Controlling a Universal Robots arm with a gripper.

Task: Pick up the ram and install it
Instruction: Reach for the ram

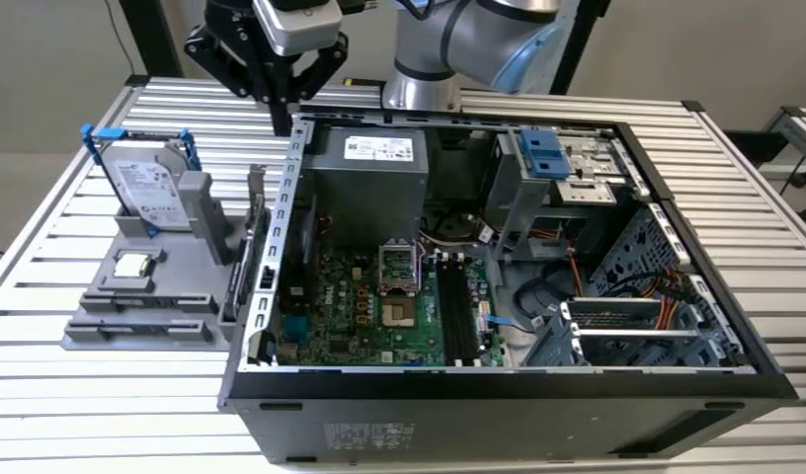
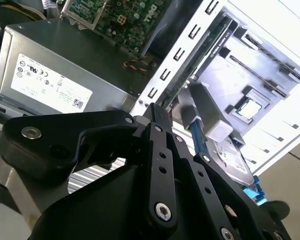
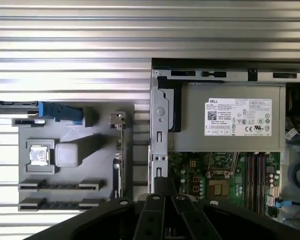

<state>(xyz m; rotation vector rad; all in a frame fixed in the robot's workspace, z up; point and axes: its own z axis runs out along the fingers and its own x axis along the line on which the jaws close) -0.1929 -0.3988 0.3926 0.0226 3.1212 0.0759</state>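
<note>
The ram [image 1: 257, 259] stands on its long edge in the grey fixture [image 1: 107, 331], in the two slotted holders at its front. In the first wrist view I see the ram [image 3: 117, 160] edge-on as two thin strips, and in the second wrist view the ram [image 2: 196, 54] stands in the same holders at the upper right. My gripper [image 1: 283, 126] hangs shut and holding nothing above the case's far corner, beyond the ram and well above it. Its black linkages end at the gripper [image 3: 163, 183] and the gripper [image 2: 152, 110] in both wrist views. The motherboard's memory slots [image 1: 456, 314] lie bare inside the case.
The fixture also holds a silver hard drive [image 1: 150, 193] in a blue-handled frame and a small square processor chip [image 1: 134, 264]. A grey power supply [image 1: 370, 168] fills the case's far corner. Cables and a drive cage [image 1: 561, 163] crowd the case at the exterior view's right. Slatted table [image 1: 60, 395] all around.
</note>
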